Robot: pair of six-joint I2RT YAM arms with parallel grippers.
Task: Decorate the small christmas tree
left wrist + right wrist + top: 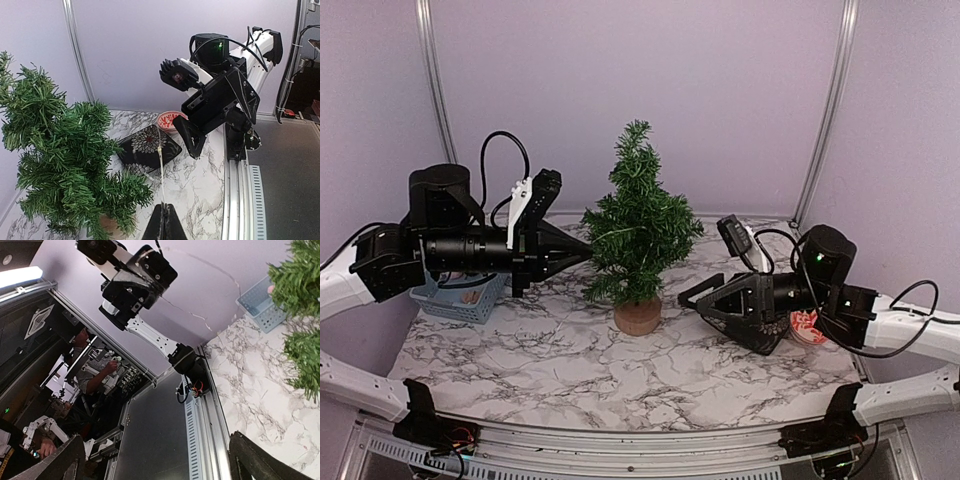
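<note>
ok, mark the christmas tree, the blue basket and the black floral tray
small christmas tree (638, 225), top external, mid foliage.
blue basket (263, 307), right wrist, mesh side wall.
black floral tray (143, 147), left wrist, its flower pattern.

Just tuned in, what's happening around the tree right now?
The left hand is shut on a thin pale strand and held close to the small christmas tree at mid-height. The right hand is open, holding nothing, low on the tree's right side. A blue basket sits far left.

The bristly small christmas tree (638, 225) is dark green on a tan stump. The marble-pattern desk (570, 350) is white, veined grey.
</note>
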